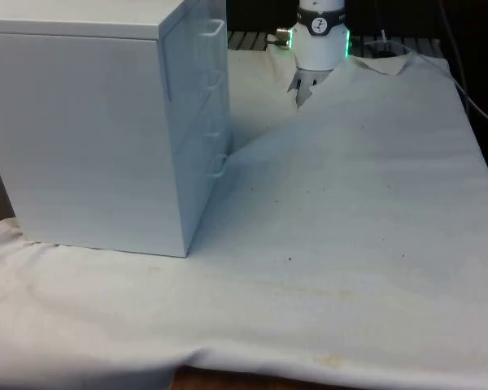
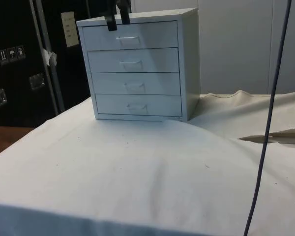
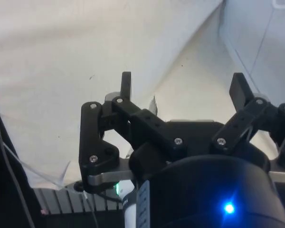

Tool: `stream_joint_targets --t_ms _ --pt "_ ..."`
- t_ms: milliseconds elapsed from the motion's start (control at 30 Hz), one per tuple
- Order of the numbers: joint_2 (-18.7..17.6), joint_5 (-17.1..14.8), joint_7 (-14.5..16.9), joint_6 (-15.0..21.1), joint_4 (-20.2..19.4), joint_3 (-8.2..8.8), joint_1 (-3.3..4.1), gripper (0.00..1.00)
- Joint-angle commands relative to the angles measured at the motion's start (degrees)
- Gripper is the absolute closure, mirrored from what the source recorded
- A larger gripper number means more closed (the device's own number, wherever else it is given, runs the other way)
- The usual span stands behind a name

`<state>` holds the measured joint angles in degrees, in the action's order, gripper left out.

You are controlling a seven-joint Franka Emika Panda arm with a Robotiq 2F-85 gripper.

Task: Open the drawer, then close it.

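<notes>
A white chest of drawers (image 1: 89, 138) stands on the front view's left, its four drawers facing the side camera. All four drawers sit flush. The top drawer (image 2: 130, 35) has a small white handle (image 2: 128, 39), which juts out from the chest's front edge as a handle (image 1: 214, 31) in the front view. My black gripper (image 2: 117, 20) hangs high, seen level with the chest's top edge near the top drawer's left end. In the wrist view the gripper (image 3: 183, 88) is open, its fingers (image 3: 126, 85) wide apart with nothing between them, and the chest (image 3: 266, 42) lies off to one side below.
The white cloth (image 1: 350, 227) covers the table, with a raised fold (image 2: 270, 135) near the side view's right. A dark cable (image 2: 270, 118) hangs down across that view. The robot's base (image 1: 319, 36) stands at the far end, right of the chest.
</notes>
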<state>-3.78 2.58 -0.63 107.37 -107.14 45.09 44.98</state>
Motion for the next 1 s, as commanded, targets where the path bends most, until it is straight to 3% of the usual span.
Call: stream_joint_targets --t_ms 0,367,400,633,667,733,967 --pt "-0.2 -0.2 0.1 0.7 0.1 0.0 -0.06 0.0" --pt "0.1 0.1 -0.3 5.0 -0.6 0.06 0.06 0.0" --pt "-0.1 0.0 -0.1 4.0 -0.3 0.0 0.0 0.0" --pt "-0.1 0.5 -0.4 8.5 -1.5 0.06 0.06 0.0" --pt "-0.1 0.1 -0.2 7.6 -1.3 0.0 0.0 0.0" --pt "-0.3 1.0 -0.5 9.7 -1.8 0.06 0.06 0.0" --pt "-1.0 2.8 -0.7 11.4 -2.1 0.0 0.17 0.0"
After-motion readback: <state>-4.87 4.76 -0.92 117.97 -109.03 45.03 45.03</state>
